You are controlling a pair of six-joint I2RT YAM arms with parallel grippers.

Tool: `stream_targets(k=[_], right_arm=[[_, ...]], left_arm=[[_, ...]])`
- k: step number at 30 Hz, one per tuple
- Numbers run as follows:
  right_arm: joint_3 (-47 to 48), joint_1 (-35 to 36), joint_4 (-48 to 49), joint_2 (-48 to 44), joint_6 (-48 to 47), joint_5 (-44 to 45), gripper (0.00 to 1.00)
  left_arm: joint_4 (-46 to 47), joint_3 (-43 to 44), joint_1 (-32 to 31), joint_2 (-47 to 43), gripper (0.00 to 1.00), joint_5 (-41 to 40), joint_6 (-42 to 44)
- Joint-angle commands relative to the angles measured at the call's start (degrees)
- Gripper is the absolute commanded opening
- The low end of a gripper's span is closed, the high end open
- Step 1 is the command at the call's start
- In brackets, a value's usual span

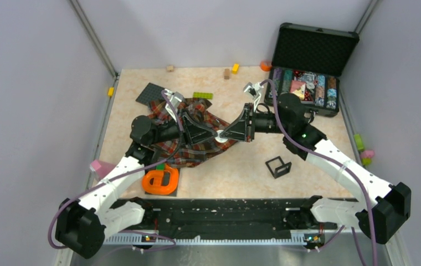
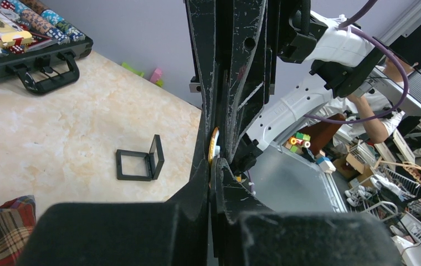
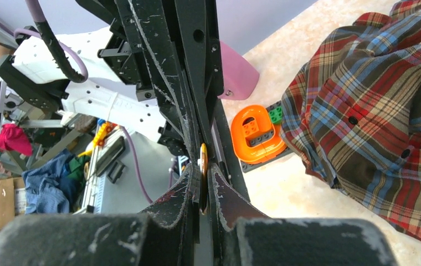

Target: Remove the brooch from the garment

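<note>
From above, my left gripper (image 1: 212, 134) and my right gripper (image 1: 225, 133) meet tip to tip. The small round whitish-silver brooch (image 1: 218, 134) is a pale speck pinched between them. It sits over the right edge of the soft tartan garment (image 1: 191, 154), a plaid shirt in red, dark green, navy and yellow, crumpled on the marbled beige tabletop (image 1: 241, 177). A chunky orange plastic ring (image 1: 161, 180) lies just beside the garment's near hem. A small black open square frame (image 1: 278, 166) stands well apart to the right.

From my left wrist, the brooch (image 2: 213, 145) is edge-on, a thin yellowish sliver. Its long line runs straight along my fingers, and its flat faces are turned to the pads. My left fingertips (image 2: 200, 177) are closed on its lower rim. The right gripper's fingers come down from above and are clamped over the rest (most of the disc is hidden in there). A corner of the garment (image 2: 3, 227) lies low at the left, apart from the tips.

From my right wrist it is the same edge-on sliver (image 3: 203, 177), upright in the frame and set deep between my closed right fingers (image 3: 227, 205). The garment (image 3: 363, 111) is spread off to the right, clear of the brooch.
</note>
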Motion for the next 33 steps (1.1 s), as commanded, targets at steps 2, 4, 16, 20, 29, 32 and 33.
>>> stream_targets(k=[2, 4, 16, 20, 29, 32, 33], right_arm=[[0.8, -1.4, 2.4, 0.5, 0.6, 3.0, 0.0], [0.3, -1.4, 3.5, 0.4, 1.3, 3.1, 0.0], [0.9, -1.4, 4.5, 0.1, 2.1, 3.4, 0.0], [1.3, -1.4, 4.2, 0.2, 2.1, 2.9, 0.0], [1.3, -1.4, 4.3, 0.2, 2.2, 2.8, 0.0], [1.3, -1.0, 3.7, 0.4, 1.6, 3.4, 0.0], [1.5, -0.8, 2.8, 0.4, 0.7, 4.3, 0.0]], left_arm=[[5.3, 0.3, -0.3, 0.0, 0.0, 3.0, -0.9], [5.3, 0.2, -0.3, 0.2, 0.0, 3.0, -0.9], [6.3, -0.5, -0.6, 0.5, 0.14, 4.9, -1.4], [6.1, -0.9, -0.6, -0.3, 0.21, 5.2, -1.2], [4.5, -0.4, -0.7, -0.3, 0.0, 5.2, -0.8], [5.0, -0.1, -0.8, 0.0, 0.0, 4.9, -1.2], [5.2, -0.1, -0.8, 0.0, 0.0, 4.5, -1.5]])
